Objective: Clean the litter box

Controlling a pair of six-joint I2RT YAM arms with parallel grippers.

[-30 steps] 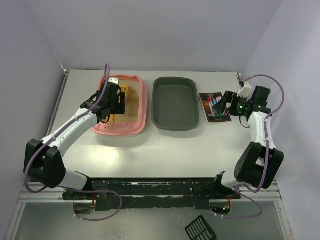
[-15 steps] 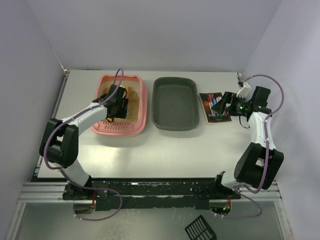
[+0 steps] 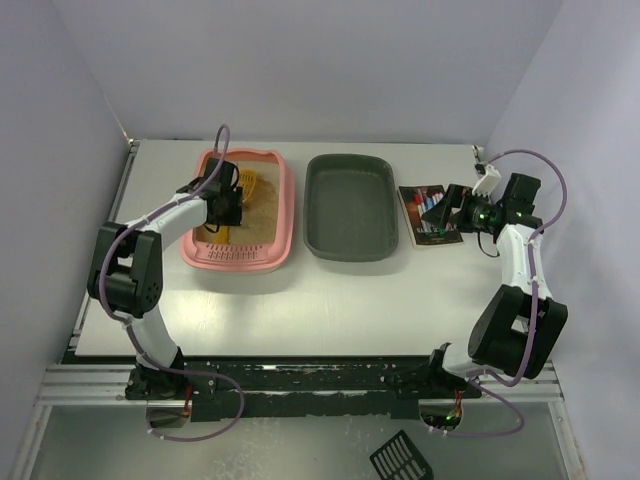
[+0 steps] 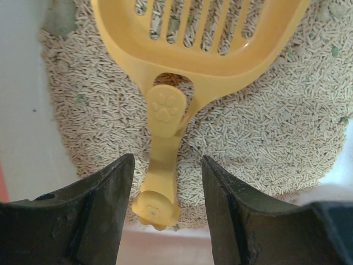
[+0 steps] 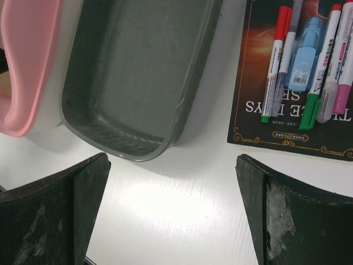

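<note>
The pink litter box [image 3: 240, 262] sits at the table's back left, and its pink wall [image 4: 171, 248] shows in the left wrist view. It holds tan pellet litter [image 4: 276, 132] with a few greenish bits. A yellow slotted scoop [image 4: 165, 110] lies on the litter [image 3: 248, 184]. My left gripper [image 3: 226, 203] is open inside the box. In the left wrist view [image 4: 165, 221] its jaws stand either side of the scoop's handle end without touching it. My right gripper [image 3: 456, 208] is open and empty above the table [image 5: 171, 182], right of the box.
An empty dark grey tray [image 3: 350, 207] stands right of the litter box [image 5: 138, 72]. A dark book [image 3: 430, 213] with several markers [image 5: 309, 55] on it lies at the right. A purple cable loops over each arm.
My left arm has folded in, its elbow swinging right and toward the back. The left gripper stayed over the litter box and shifted slightly back and left. The right arm has not moved.
</note>
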